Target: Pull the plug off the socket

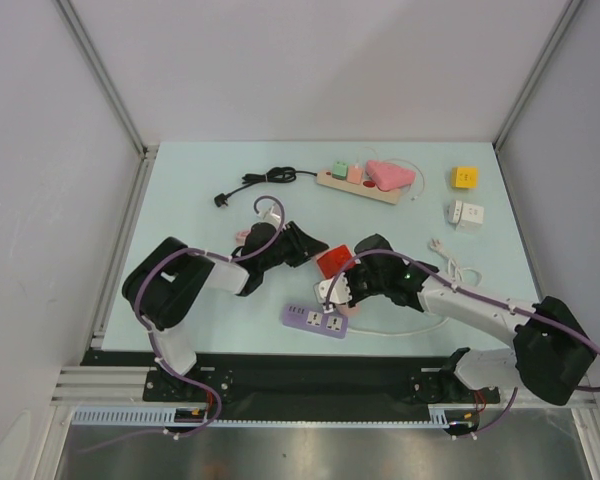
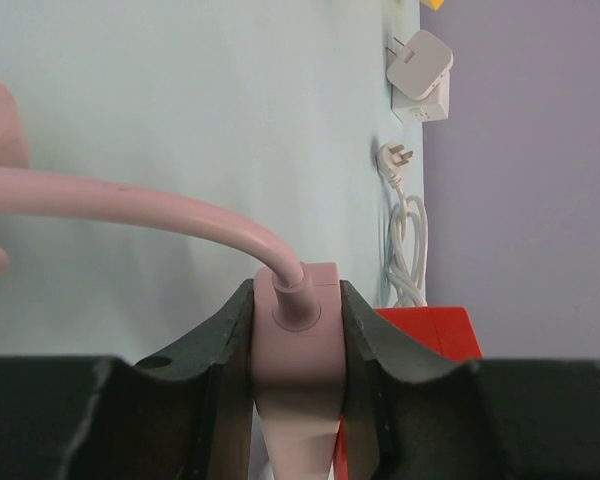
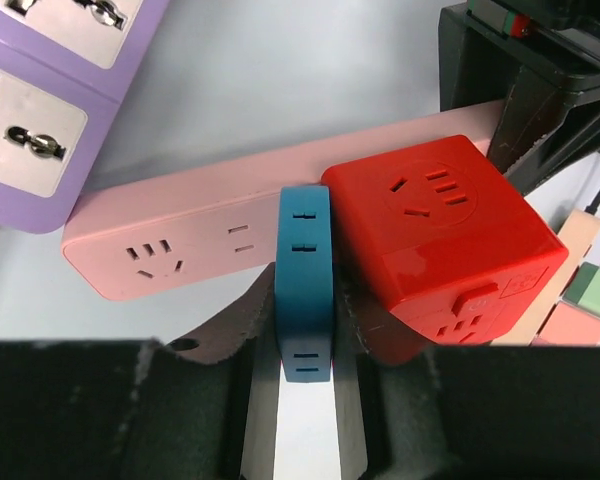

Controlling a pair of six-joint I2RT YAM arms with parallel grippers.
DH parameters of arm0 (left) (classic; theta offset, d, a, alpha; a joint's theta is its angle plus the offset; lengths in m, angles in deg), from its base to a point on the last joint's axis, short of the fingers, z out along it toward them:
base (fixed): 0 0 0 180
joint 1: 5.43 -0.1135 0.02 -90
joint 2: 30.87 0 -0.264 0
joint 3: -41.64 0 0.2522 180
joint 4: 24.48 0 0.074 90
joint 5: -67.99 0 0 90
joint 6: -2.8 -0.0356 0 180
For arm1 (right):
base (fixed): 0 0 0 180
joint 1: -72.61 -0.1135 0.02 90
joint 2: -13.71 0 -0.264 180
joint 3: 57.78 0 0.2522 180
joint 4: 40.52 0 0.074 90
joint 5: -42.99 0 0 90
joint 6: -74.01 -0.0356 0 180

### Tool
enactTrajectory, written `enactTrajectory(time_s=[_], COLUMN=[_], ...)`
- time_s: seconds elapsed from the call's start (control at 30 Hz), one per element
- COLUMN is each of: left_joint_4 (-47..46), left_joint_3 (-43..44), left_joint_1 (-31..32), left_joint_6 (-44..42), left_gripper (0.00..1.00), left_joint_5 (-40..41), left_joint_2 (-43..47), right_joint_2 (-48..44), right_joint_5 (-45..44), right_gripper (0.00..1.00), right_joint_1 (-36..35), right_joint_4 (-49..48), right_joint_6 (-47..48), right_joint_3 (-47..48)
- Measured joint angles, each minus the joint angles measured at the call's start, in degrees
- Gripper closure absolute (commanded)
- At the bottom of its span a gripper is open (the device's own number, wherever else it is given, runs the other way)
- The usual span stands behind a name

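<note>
Near mid-table, the blue plug (image 3: 303, 250) sits in the pink strip (image 3: 170, 250), clamped between the right gripper's (image 3: 303, 320) fingers, with a red cube (image 3: 445, 230) touching it. The left gripper (image 2: 295, 300) squeezes the strip's cable end. A purple strip (image 1: 315, 321) lies just nearer, and open table (image 1: 400, 215) lies farther.

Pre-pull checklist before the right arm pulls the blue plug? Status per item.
1. Right claw shut on blue plug: ok.
2. Left claw shut on pink strip at its cable end, bracing it: ok.
3. Plug centred between the right fingers: ok.
4. Gap to red cube adaptor: not ok, it sits against the plug.
5. Purple strip apart from the plug: ok.
6. How deep the prongs sit: cannot tell, hidden.
</note>
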Motion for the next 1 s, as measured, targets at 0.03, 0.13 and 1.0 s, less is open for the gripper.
enactTrajectory(time_s=[0.03,0.13,1.0], left_joint_4=[0.0,0.0,2.5], left_joint_3=[0.0,0.0,0.5], left_joint_1=[0.0,0.2,-0.8], left_joint_6=[0.1,0.5,-0.6], left_gripper=[1.0,1.0,1.0], left_joint_5=[0.0,0.0,0.1], left_joint_2=[0.0,0.0,-0.1], right_joint_2=[-0.3,-1.7,-10.6], right_joint_5=[0.0,-0.2,3.0], right_gripper=[0.96,1.0,1.0], right_joint_1=[0.0,0.0,9.8], right_joint_4=[0.0,0.7,11.0], right_joint_6=[0.0,0.1,-0.3], right_joint_3=[-0.2,-0.7,-0.5])
